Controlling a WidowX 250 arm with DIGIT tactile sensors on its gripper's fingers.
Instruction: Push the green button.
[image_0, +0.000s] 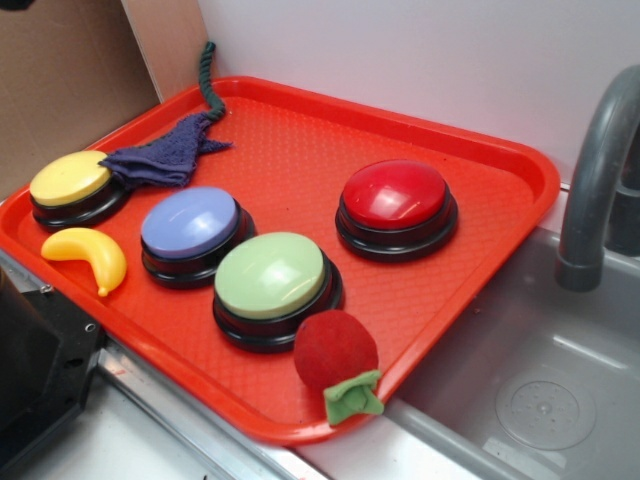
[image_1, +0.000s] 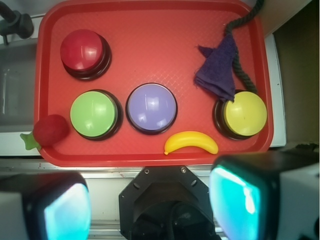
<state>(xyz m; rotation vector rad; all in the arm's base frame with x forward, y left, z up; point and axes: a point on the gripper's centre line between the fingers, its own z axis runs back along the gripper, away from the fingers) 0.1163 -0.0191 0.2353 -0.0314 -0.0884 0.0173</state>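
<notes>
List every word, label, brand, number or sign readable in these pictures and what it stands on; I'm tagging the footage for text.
None: no readable text shows in either view.
The round pale-green domed plastic button, the light-blue, red and yellow domed buttons: plain tops.
The red plastic tray, yellow plastic banana and purple cloth: unmarked.
The gripper carries no legible marking.

green button (image_0: 270, 276) top clear, red ball (image_0: 335, 348) beside

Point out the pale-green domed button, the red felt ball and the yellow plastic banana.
Pale-green domed plastic button (image_0: 271, 275): exterior view, centre of dome.
Red felt ball (image_0: 335, 348): exterior view, middle of red body.
Yellow plastic banana (image_1: 191, 142): wrist view, middle of curve.
</notes>
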